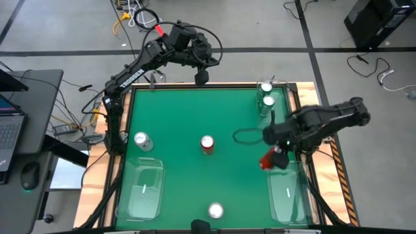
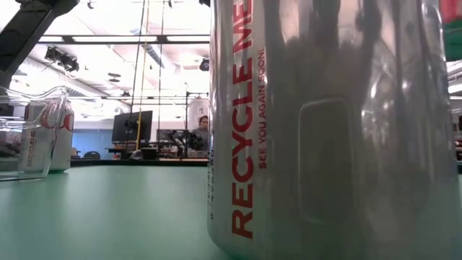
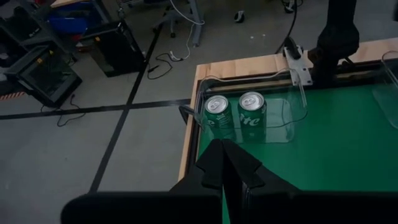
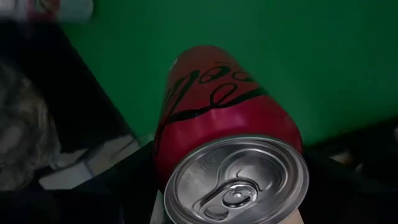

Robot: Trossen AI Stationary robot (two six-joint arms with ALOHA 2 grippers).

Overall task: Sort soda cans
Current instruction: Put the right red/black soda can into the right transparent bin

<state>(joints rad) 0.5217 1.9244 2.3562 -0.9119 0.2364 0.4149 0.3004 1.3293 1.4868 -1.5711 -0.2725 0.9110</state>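
Green-topped table (image 1: 182, 117): sort partly done.
Left tool (image 1: 202, 78) pressed together, idle at far edge. Silver cans (image 1: 142, 140), (image 1: 215, 210) and red can (image 1: 207, 144) loose; green cans (image 1: 266, 95) trayed far right; right tool (image 1: 276, 158) pinching second red can (image 1: 268, 160).

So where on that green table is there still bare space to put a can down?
The widest bare patch lies in the far middle, beyond the red can mid-table. The right side is crowded: two green cans and the right tool gripping a red can.
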